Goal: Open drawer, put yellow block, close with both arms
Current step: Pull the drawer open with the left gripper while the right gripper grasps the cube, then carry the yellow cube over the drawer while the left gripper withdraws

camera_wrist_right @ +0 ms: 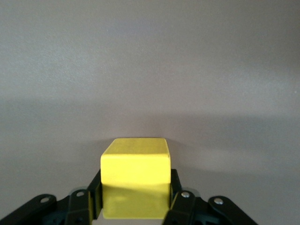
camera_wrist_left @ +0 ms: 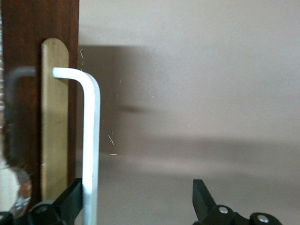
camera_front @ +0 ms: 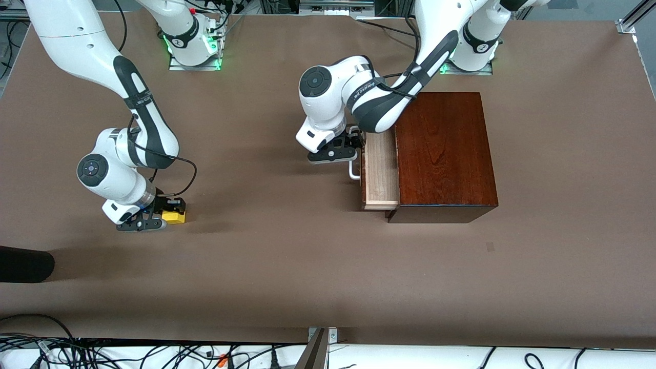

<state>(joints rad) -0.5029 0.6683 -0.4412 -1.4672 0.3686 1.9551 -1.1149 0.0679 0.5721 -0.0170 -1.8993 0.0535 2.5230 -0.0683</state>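
The yellow block (camera_front: 176, 218) (camera_wrist_right: 135, 164) sits low at the brown table toward the right arm's end, pinched between the two fingers of my right gripper (camera_front: 170, 213) (camera_wrist_right: 135, 197), which is shut on it. The dark wooden box (camera_front: 443, 154) stands toward the left arm's end. Its drawer (camera_front: 380, 171) is pulled partly out, showing the pale tray. My left gripper (camera_front: 339, 151) (camera_wrist_left: 138, 204) hangs open in front of the drawer. The white handle (camera_front: 353, 172) (camera_wrist_left: 91, 140) runs between its fingers, close against one finger (camera_wrist_left: 70, 201) and apart from the other.
A dark rounded object (camera_front: 23, 264) lies at the table's edge at the right arm's end, nearer the front camera than the block. Cables (camera_front: 154, 356) and a metal post (camera_front: 318, 348) line the front edge. Bare table (camera_front: 266, 215) lies between block and drawer.
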